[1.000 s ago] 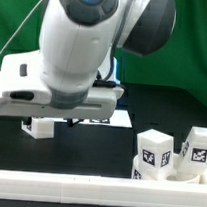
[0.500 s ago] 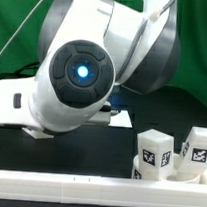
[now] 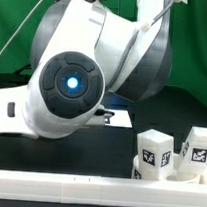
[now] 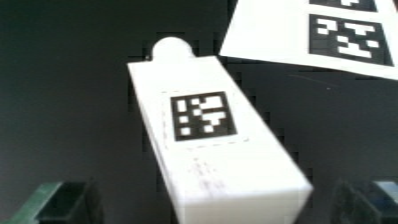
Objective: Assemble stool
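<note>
**Arm swings low over a stool leg, gripper spread wide**

In the wrist view, the gripper (image 4: pixel 217 206) stands open. Its 2 dark fingertips (image 4: pixel 54 203) sit well apart, 1 on each side of a white stool leg (image 4: pixel 210 130), and neither touches it. The leg lies flat on the black tabletop (image 4: pixel 63 90) with its square tag facing up and a small rounded peg (image 4: pixel 173 47) at its far end. Just beyond that peg lies a corner of the marker board (image 4: pixel 320 35).

Over the last second the arm (image 3: pixel 77 90) has rolled and sunk. Its wrist joint with the blue light, which pointed up 1 second ago, now faces the exterior camera. Its bulk hides the spot on the exterior view's left where the leg showed before. This looks like the final line-up for a pick. The jaws straddle the leg across its width, so a short descent and a squeeze probably come next. Two legs appear to be joined to the seat already.

In the exterior view, a long white bar (image 3: pixel 85 195) runs along the front edge. Behind it, on the exterior view's right, stand 2 more tagged stool parts (image 3: pixel 154 155). The tabletop is matte black, and a green curtain (image 3: pixel 17 15) closes off the back.
</note>
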Motion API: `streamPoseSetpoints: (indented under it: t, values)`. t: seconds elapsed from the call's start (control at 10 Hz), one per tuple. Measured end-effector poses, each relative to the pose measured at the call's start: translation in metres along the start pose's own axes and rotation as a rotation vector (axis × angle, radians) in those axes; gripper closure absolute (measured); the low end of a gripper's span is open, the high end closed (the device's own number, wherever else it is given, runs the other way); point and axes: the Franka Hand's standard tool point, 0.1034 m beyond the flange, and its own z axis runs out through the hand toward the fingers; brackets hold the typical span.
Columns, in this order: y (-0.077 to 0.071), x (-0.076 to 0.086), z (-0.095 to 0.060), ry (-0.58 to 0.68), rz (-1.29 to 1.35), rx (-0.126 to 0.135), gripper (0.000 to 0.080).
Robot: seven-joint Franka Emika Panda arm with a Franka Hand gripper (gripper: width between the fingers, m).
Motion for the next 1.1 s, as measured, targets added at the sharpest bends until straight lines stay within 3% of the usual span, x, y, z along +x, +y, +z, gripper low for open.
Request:
streamPoseSetpoints:
  t: [0.2, 0.5, 0.6, 0.7, 0.8, 1.1]
  values:
    - [0.0004, -0.0013, 0.0126, -0.003, 0.011, 0.009, 0.015]
    - [-0.0001, -0.0012, 0.0126, -0.003, 0.01, 0.009, 0.0175]
    - [-0.0004, -0.0011, 0.0125, -0.003, 0.009, 0.008, 0.0362]
    - [-0.0002, -0.0011, 0.0123, -0.002, 0.01, 0.008, 0.0362]
    - [-0.0001, -0.0011, 0.0122, -0.002, 0.01, 0.008, 0.0474]
    - [-0.0004, -0.0009, 0.0112, -0.001, 0.013, 0.01, 0.0474]
